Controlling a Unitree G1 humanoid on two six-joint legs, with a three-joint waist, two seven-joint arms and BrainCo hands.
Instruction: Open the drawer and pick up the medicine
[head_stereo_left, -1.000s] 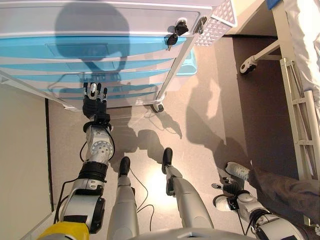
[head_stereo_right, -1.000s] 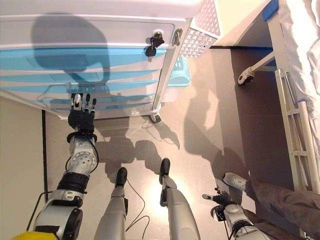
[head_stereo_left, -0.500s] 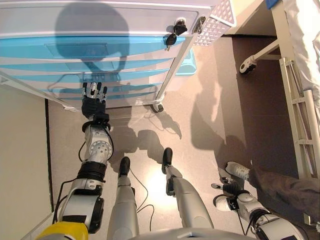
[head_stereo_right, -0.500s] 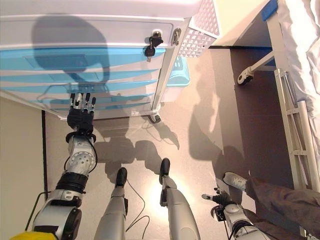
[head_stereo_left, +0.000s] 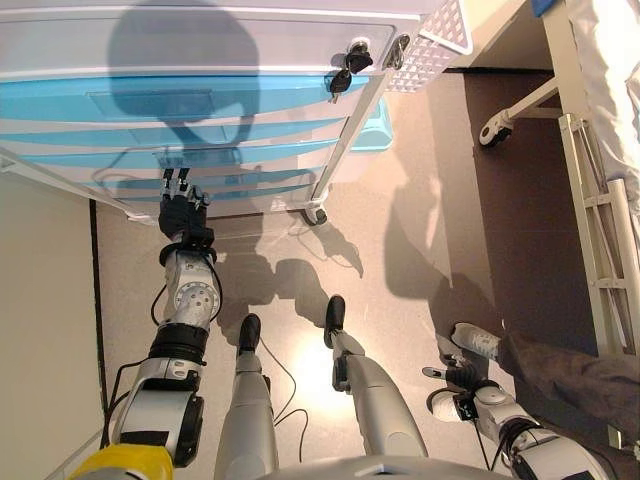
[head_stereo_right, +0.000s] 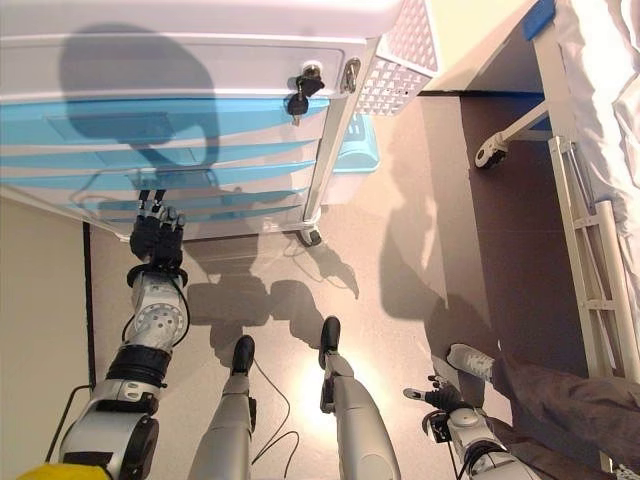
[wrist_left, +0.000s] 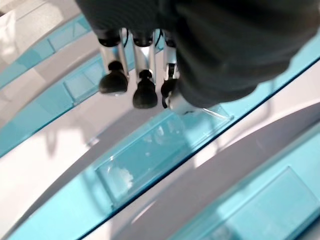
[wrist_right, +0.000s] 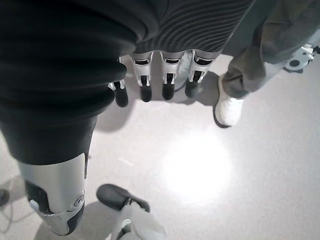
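Note:
A white cabinet (head_stereo_left: 200, 35) with several pale blue drawer fronts stands ahead, all drawers shut. My left hand (head_stereo_left: 183, 215) reaches a low drawer (head_stereo_left: 250, 182), its fingers curled and their tips against the blue front. In the left wrist view the fingertips (wrist_left: 145, 95) hover just above that drawer's clear blue handle plate (wrist_left: 150, 155) and hold nothing. My right hand (head_stereo_left: 462, 380) hangs low at the right, fingers relaxed and empty, as the right wrist view (wrist_right: 170, 75) shows. No medicine is in view.
Keys (head_stereo_left: 345, 70) hang in the cabinet's top lock. A white perforated basket (head_stereo_left: 440, 40) hangs on its side, with a blue bin (head_stereo_left: 375, 125) behind. A bed frame (head_stereo_left: 600, 200) stands right. A person's leg (head_stereo_left: 570, 375) and white shoe (head_stereo_left: 475, 340) are near my right hand.
My left hand has barely moved, but its fingers have curled closed at the low drawer's front. My right hand has not moved.

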